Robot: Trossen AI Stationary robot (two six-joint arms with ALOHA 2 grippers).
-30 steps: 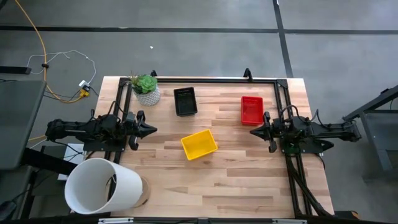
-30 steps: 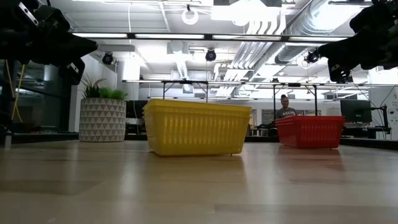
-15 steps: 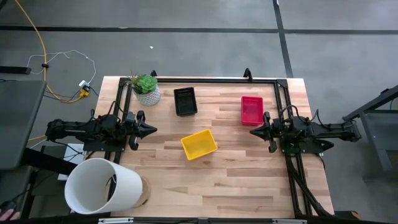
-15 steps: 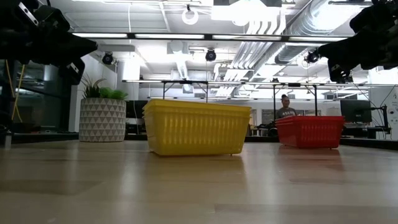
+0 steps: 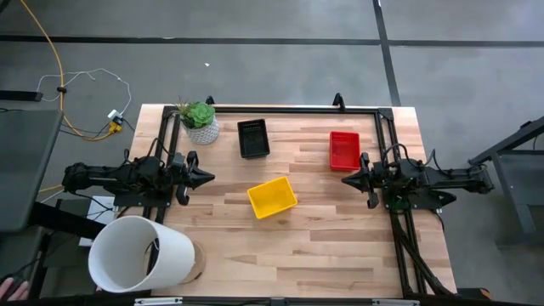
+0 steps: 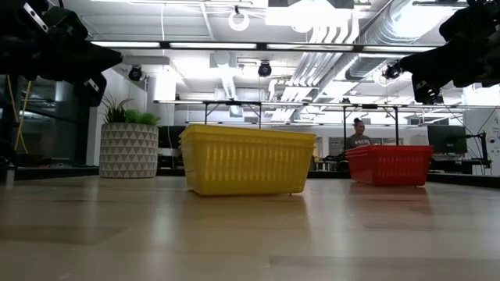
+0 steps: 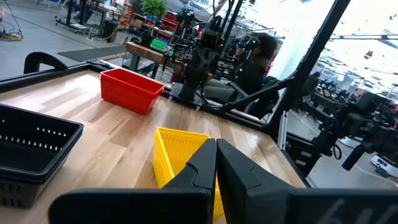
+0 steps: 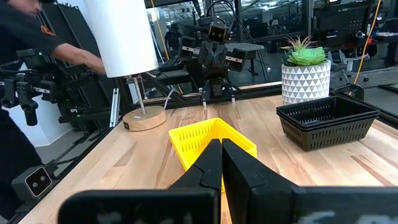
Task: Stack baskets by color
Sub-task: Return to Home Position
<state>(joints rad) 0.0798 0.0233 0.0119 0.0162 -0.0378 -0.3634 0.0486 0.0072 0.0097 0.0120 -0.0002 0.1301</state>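
Note:
A yellow basket (image 5: 272, 197) rests flat on its bottom at the middle of the wooden table, also seen as the yellow basket (image 6: 246, 160). A black basket (image 5: 253, 138) stands at the far side, and a red basket (image 5: 344, 150) at the far right. My left gripper (image 5: 209, 178) is shut and points level over the table's left edge, apart from every basket. My right gripper (image 5: 345, 180) is shut too, level at the right edge, just near of the red basket. In the wrist views the shut left gripper (image 7: 216, 144) and right gripper (image 8: 221, 143) hold nothing.
A green plant in a white patterned pot (image 5: 201, 122) stands at the far left. A large white cylinder on a wooden base (image 5: 140, 253) fills the near left corner. A black frame (image 5: 289, 109) runs along the far edge. A person's arm (image 8: 74, 53) shows beyond the table.

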